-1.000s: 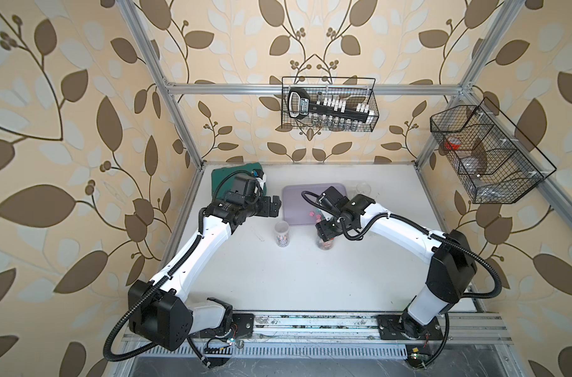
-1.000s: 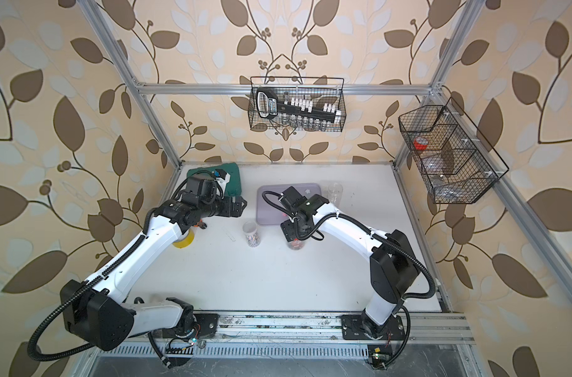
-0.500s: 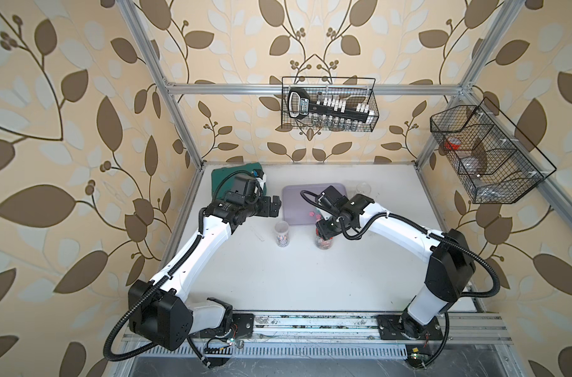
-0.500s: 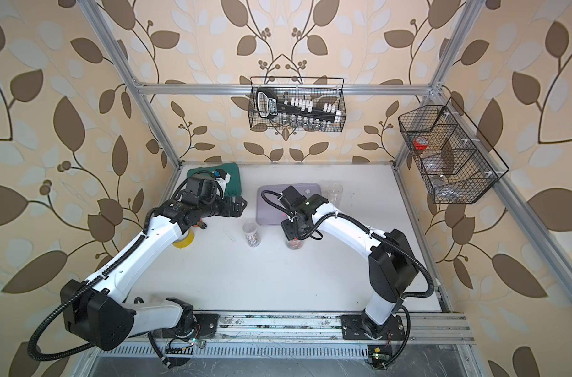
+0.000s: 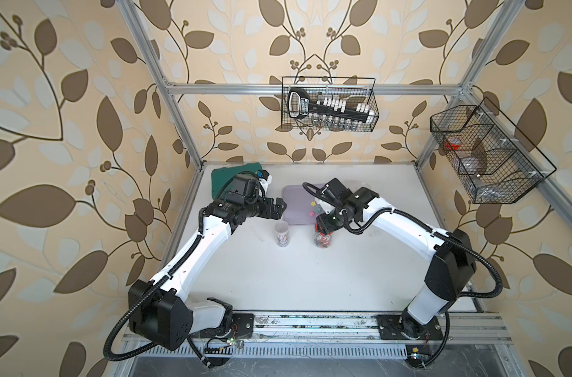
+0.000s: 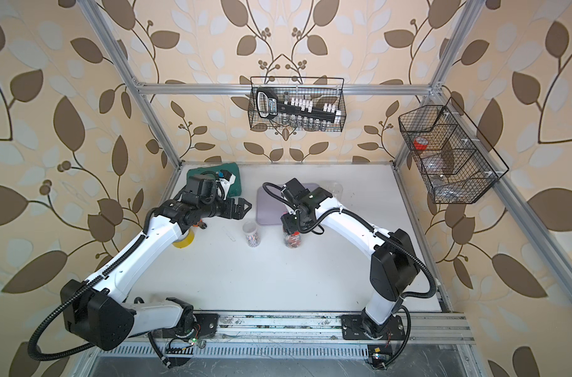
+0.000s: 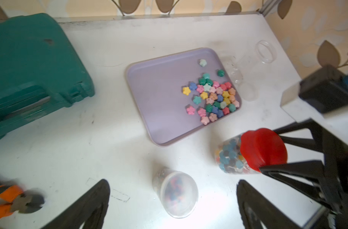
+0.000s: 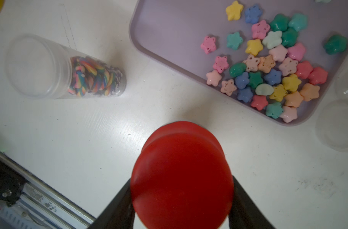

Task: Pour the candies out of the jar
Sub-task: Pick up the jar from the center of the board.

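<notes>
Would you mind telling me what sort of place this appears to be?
Probably a robot test cell, not a real room: an aluminium frame lined with leaf wallpaper, the left arm and right arm bolted to a rail before the table.

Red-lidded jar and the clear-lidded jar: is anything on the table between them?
No. In the right wrist view only bare white table lies between the red-lidded jar and the clear-lidded jar.
</notes>
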Robot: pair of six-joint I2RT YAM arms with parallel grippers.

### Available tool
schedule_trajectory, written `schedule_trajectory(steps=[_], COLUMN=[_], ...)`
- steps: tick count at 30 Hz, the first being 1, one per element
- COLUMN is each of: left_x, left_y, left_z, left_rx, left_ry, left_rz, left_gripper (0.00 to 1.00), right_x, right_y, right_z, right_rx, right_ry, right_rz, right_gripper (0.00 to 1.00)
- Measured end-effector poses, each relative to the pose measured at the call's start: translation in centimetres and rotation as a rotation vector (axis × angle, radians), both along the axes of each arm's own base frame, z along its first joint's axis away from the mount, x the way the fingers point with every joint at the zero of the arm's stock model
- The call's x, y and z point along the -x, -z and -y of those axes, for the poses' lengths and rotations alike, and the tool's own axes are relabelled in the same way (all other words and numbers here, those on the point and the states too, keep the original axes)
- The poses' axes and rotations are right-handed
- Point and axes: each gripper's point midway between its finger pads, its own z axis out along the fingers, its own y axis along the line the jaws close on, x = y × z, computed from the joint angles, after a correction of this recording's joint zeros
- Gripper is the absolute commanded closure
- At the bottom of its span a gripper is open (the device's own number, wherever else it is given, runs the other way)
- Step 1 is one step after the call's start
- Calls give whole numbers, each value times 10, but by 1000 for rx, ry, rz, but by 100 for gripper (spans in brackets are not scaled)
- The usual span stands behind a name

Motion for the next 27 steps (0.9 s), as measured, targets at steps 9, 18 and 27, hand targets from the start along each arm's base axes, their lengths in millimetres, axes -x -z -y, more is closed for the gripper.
schedule_trajectory(steps=[9, 18, 27], left_x=[53, 79, 82], left_y=[-33, -43, -45], left_z=[50, 77, 81], left_rx=[229, 395, 407], left_ry=[388, 642, 715], left_rz=[56, -7, 28], left_gripper=[1, 1, 1], right_x=[-19, -4, 9], right_y=[-80, -121, -141], right_z=[31, 20, 11], right_rx=[-236, -439, -571], right_ry=[35, -47, -104], right_rz=[53, 17, -35], right_gripper=[68, 71, 73])
